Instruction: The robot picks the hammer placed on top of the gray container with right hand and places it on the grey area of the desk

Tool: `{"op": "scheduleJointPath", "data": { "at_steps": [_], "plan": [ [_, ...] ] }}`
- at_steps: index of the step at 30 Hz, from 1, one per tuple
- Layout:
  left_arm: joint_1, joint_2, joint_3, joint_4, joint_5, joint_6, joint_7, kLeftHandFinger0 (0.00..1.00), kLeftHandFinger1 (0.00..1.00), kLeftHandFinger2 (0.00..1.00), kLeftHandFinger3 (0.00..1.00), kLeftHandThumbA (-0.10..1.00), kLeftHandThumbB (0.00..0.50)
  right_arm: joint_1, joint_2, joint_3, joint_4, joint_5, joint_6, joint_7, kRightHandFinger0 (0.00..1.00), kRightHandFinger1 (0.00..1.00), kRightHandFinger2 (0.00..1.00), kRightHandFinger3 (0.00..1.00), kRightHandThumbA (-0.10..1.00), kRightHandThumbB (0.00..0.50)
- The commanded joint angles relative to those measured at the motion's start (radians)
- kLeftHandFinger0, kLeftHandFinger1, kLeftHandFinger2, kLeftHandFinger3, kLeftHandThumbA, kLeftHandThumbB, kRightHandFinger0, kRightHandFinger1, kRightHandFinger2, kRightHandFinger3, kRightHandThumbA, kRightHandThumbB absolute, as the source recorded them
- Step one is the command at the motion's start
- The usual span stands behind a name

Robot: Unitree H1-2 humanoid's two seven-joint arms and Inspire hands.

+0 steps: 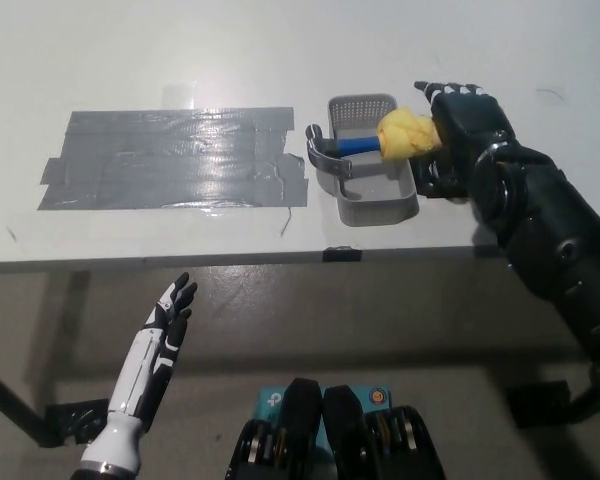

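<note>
The hammer is seen lying across the gray container, its yellow grip touched by the black right robot hand, fingers spread, nothing held. Lifting and placement on the grey area remain.
</note>
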Motion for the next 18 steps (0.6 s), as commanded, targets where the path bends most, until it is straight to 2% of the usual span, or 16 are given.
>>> {"op": "scheduleJointPath", "data": {
  "at_steps": [1, 2, 3, 4, 5, 6, 7, 8, 10, 12, 15, 18],
  "plan": [
    [-0.023, 0.014, -0.001, -0.044, 0.005, 0.001, -0.009, 1.00, 1.00, 1.00, 1.00, 1.00, 0.097, -0.074, 0.021, -0.016, 0.040, 0.018, -0.208, -0.311, 0.11, 0.18, 0.28, 0.36, 0.22, 0.263],
    [-0.023, 0.014, -0.001, -0.044, 0.004, 0.001, -0.009, 1.00, 1.00, 1.00, 1.00, 1.00, 0.096, -0.075, 0.022, -0.013, 0.044, 0.014, -0.214, -0.325, 0.05, 0.18, 0.32, 0.38, 0.14, 0.259],
    [-0.026, 0.014, 0.000, -0.042, 0.002, 0.002, -0.009, 1.00, 1.00, 1.00, 1.00, 1.00, 0.096, -0.074, 0.022, -0.004, 0.046, 0.001, -0.227, -0.367, 0.00, 0.11, 0.33, 0.39, 0.00, 0.229],
    [-0.030, 0.014, 0.000, -0.041, 0.000, 0.001, -0.010, 1.00, 1.00, 1.00, 1.00, 1.00, 0.094, -0.075, 0.024, -0.001, 0.049, -0.006, -0.235, -0.399, 0.00, 0.10, 0.39, 0.48, -0.09, 0.206],
    [-0.031, 0.015, 0.000, -0.042, 0.001, 0.002, -0.010, 1.00, 1.00, 1.00, 1.00, 1.00, 0.093, -0.075, 0.028, 0.000, 0.050, -0.005, -0.230, -0.394, 0.00, 0.18, 0.51, 0.62, -0.10, 0.168],
    [-0.032, 0.016, 0.000, -0.043, -0.001, 0.004, -0.012, 1.00, 1.00, 1.00, 1.00, 1.00, 0.093, -0.075, 0.028, 0.000, 0.056, -0.004, -0.234, -0.398, 0.00, 0.27, 0.61, 0.71, -0.10, 0.162],
    [-0.034, 0.015, -0.001, -0.042, -0.001, 0.004, -0.013, 1.00, 1.00, 1.00, 1.00, 1.00, 0.095, -0.076, 0.029, 0.002, 0.065, -0.004, -0.242, -0.407, 0.00, 0.33, 0.66, 0.76, -0.10, 0.153],
    [-0.036, 0.016, -0.001, -0.041, -0.001, 0.005, -0.014, 1.00, 1.00, 1.00, 1.00, 1.00, 0.097, -0.076, 0.029, 0.003, 0.073, -0.005, -0.250, -0.419, 0.00, 0.34, 0.67, 0.79, -0.10, 0.149],
    [-0.040, 0.016, -0.002, -0.037, -0.003, 0.002, -0.015, 1.00, 1.00, 1.00, 1.00, 1.00, 0.095, -0.073, 0.029, -0.002, 0.084, 0.004, -0.264, -0.433, 0.00, 0.33, 0.65, 0.77, -0.05, 0.122],
    [-0.043, 0.018, -0.002, -0.034, -0.005, -0.002, -0.017, 1.00, 1.00, 1.00, 1.00, 1.00, 0.093, -0.072, 0.028, -0.004, 0.089, 0.007, -0.267, -0.443, 0.00, 0.30, 0.62, 0.74, -0.02, 0.115],
    [-0.049, 0.019, -0.002, -0.029, -0.005, -0.004, -0.017, 1.00, 1.00, 1.00, 1.00, 1.00, 0.093, -0.075, 0.028, -0.011, 0.103, 0.017, -0.282, -0.466, 0.00, 0.29, 0.63, 0.72, -0.02, 0.112],
    [-0.050, 0.019, -0.002, -0.023, -0.007, -0.011, -0.016, 1.00, 1.00, 1.00, 1.00, 1.00, 0.094, -0.074, 0.030, -0.033, 0.114, 0.046, -0.305, -0.465, 0.00, 0.29, 0.63, 0.72, -0.02, 0.084]
  ]
}}
